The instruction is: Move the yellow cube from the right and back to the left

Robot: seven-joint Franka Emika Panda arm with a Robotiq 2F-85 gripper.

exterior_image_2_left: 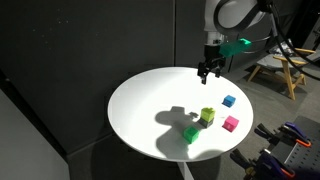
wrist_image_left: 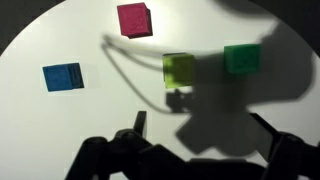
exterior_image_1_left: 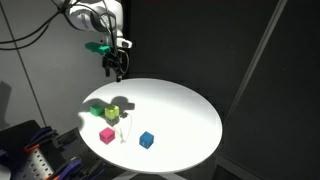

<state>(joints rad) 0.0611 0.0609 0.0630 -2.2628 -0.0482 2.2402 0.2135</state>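
The yellow cube [exterior_image_1_left: 115, 112] [exterior_image_2_left: 207, 116] [wrist_image_left: 179, 69] rests on a small dark grey block on the round white table [exterior_image_1_left: 190, 110] [exterior_image_2_left: 140, 100], partly in the arm's shadow. My gripper [exterior_image_1_left: 117, 65] [exterior_image_2_left: 208, 70] hangs well above the table, roughly over the yellow cube, and is apart from every cube. In the wrist view the gripper [wrist_image_left: 200, 135] is open with nothing between its dark fingers [wrist_image_left: 138, 125]. There the yellow cube lies beyond the fingertips, toward the top of the picture.
A green cube [exterior_image_1_left: 98, 108] [exterior_image_2_left: 191, 133] [wrist_image_left: 240, 58] lies right beside the yellow one. A pink cube [exterior_image_1_left: 107, 135] [exterior_image_2_left: 231, 124] [wrist_image_left: 133, 18] and a blue cube [exterior_image_1_left: 147, 139] [exterior_image_2_left: 229, 101] [wrist_image_left: 62, 77] lie a little apart. Dark panels stand behind the table.
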